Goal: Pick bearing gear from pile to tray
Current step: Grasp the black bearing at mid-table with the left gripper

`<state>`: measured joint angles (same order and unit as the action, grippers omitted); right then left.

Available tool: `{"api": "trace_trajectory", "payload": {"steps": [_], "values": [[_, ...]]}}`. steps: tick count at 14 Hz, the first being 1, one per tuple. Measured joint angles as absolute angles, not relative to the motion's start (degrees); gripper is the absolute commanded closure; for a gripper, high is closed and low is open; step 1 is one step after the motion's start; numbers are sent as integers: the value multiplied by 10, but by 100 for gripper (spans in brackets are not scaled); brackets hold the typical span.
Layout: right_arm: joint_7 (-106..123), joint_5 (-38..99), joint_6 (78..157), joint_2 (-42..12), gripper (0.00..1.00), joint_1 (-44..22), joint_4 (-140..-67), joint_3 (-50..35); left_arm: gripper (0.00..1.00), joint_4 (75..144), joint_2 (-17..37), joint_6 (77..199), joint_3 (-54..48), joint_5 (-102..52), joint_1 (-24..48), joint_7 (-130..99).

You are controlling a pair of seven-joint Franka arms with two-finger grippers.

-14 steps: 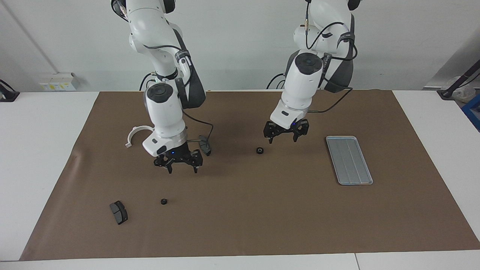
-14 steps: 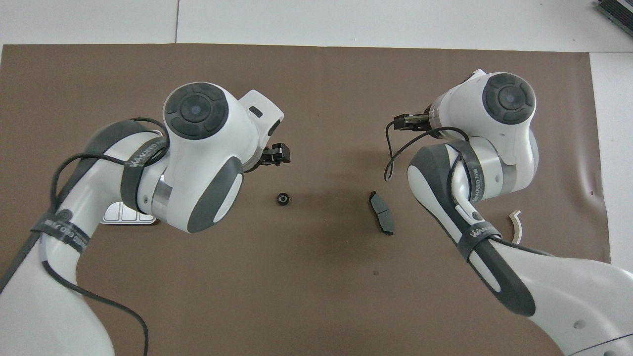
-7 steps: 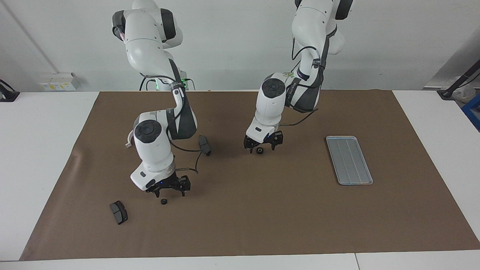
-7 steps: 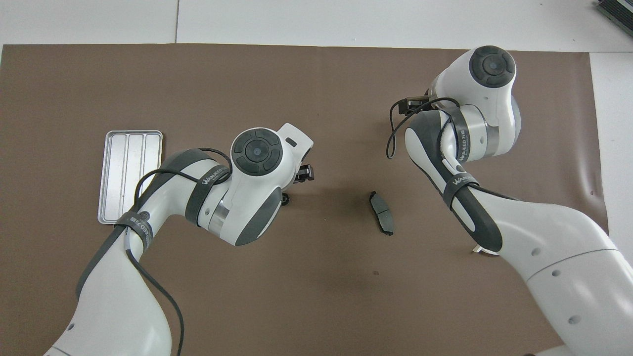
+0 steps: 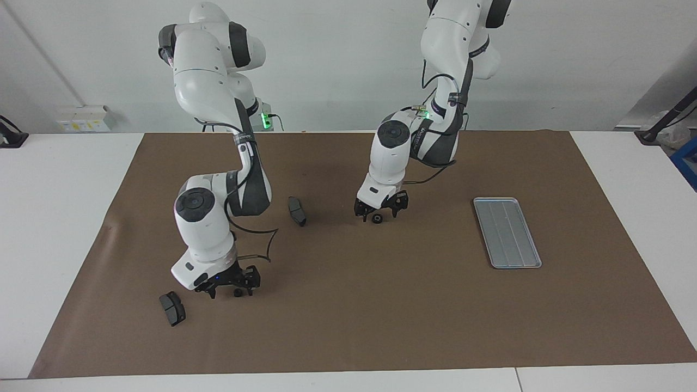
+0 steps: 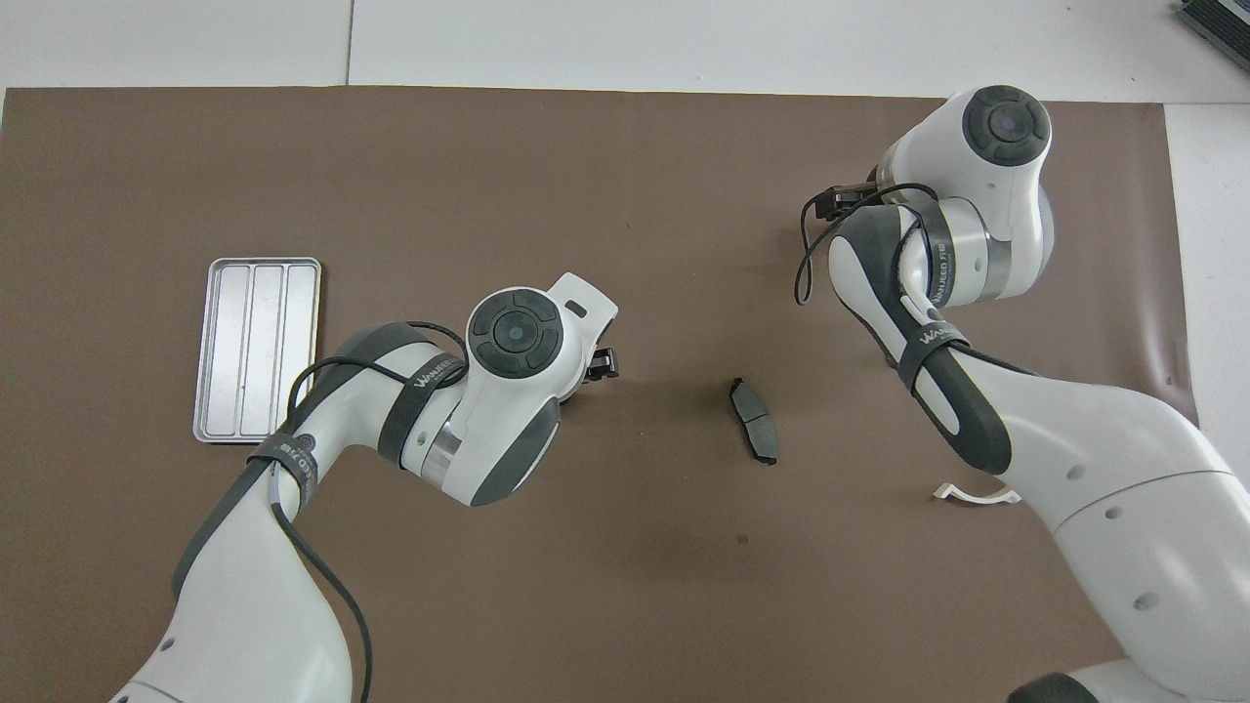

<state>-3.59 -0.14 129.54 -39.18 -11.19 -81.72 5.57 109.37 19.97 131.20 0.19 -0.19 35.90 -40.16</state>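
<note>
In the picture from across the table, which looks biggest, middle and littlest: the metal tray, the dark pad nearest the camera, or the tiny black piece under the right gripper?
1. Tray
2. Dark pad
3. Black piece

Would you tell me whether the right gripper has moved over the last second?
Yes. In the facing view the right gripper has come down and away from the robots, from beside the dark pad to straddle a small black piece.

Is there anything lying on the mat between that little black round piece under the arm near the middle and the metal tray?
Nothing visible does. The black round piece sits between the left gripper's open fingers, and only bare brown mat lies between it and the tray.
</note>
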Motion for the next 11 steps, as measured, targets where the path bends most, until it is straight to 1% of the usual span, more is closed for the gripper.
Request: {"api": "trace_trajectory", "payload": {"steps": [1,2,6,8,9,10,11], "values": [[-35,0,1295,-392,44,-111,-819,55,16,1101,199,1321,2,-2,362,-402],[-34,1,1295,-393,44,-110,-821,54,20,1111,199,1333,2,-2,366,-403],[-32,2,1295,-394,44,-109,-832,51,35,1125,199,1343,2,-2,371,-404],[-31,2,1296,-394,44,-109,-837,50,45,1129,198,1344,3,-2,371,-404],[-31,3,1296,-394,44,-109,-837,50,48,1131,198,1345,3,-2,371,-404],[-31,3,1296,-394,46,-109,-837,50,51,1132,198,1345,3,-2,371,-404],[-31,3,1296,-394,51,-109,-837,50,54,1133,198,1346,3,-2,371,-404]]}}
